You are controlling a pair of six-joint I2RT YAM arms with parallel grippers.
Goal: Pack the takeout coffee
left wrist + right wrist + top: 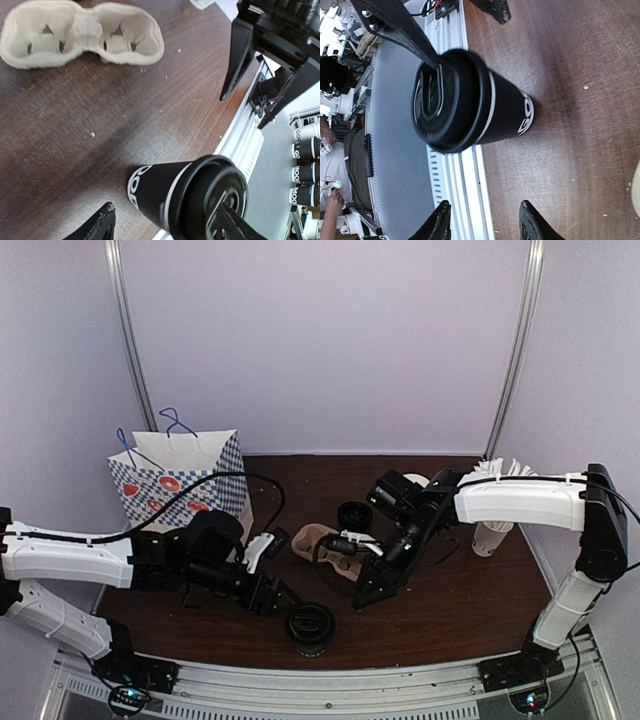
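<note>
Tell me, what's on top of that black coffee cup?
A round black lid closes the coffee cup, and a finger of the left gripper lies across it. The lid hides whatever's inside.

The takeout coffee [310,628] stands on the tabletop [450,600] by its near edge, just ahead of the left gripper [290,605] and partly between its spread jaws. One finger [400,27] reaches over the lid, perhaps touching it. The right gripper [362,595], jaws apart, hangs near the coffee's far right side, apart from it. Beyond both sets of jaws lies the cup carrier [312,538], with a second cup [355,515] just behind it. A paper bag [185,480] stands well behind the left jaws, and a cup of straws [493,520] stands well behind the right jaws.
</note>
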